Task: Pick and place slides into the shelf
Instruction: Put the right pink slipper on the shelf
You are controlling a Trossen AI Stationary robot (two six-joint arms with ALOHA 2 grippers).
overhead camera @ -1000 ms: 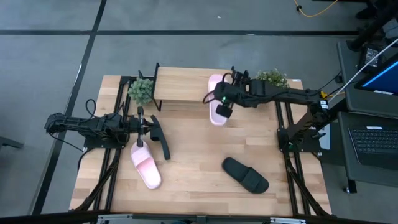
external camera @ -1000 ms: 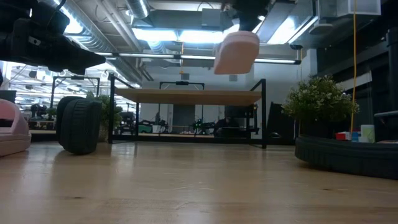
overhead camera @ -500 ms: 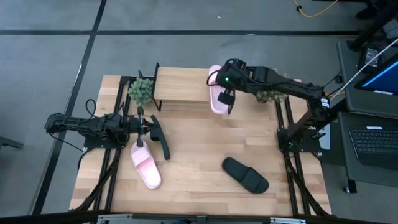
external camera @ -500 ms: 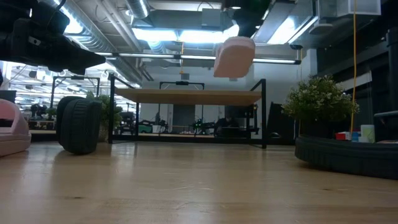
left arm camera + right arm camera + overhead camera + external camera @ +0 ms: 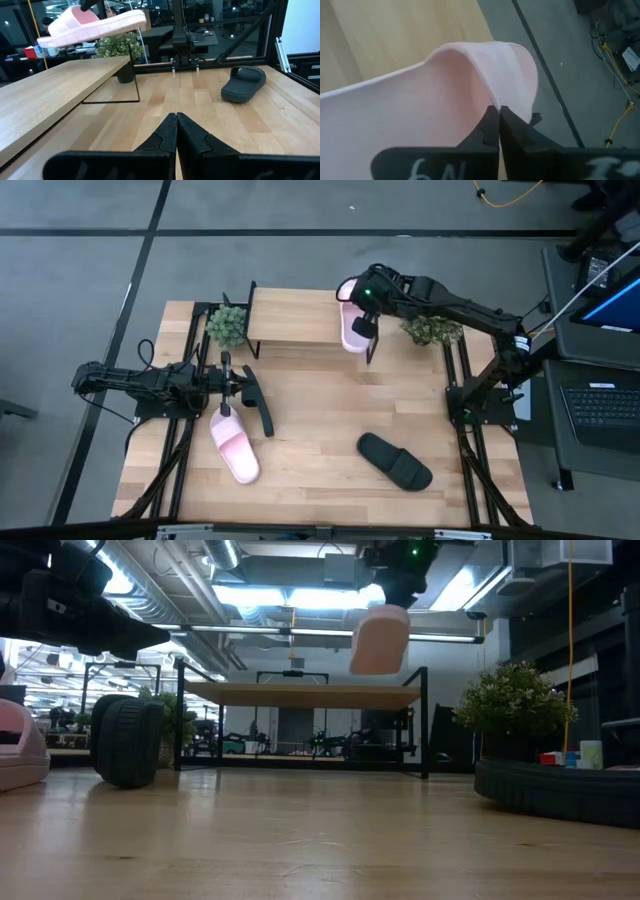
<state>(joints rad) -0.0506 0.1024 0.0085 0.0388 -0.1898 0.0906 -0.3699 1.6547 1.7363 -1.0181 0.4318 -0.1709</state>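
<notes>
Risk: pink slide dropped short of the shelf

The right gripper (image 5: 362,323) had its fingers pinching the strap of a pale pink slide (image 5: 351,327), which hung below them over the shelf (image 5: 290,317) end. Release there could tip it off the plank edge. The left gripper (image 5: 245,383) was held still well above the surface, fingers pressed together, empty.

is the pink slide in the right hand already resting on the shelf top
No, in the low view the pink slide hangs from the right hand with a clear gap above the shelf plank.
</notes>
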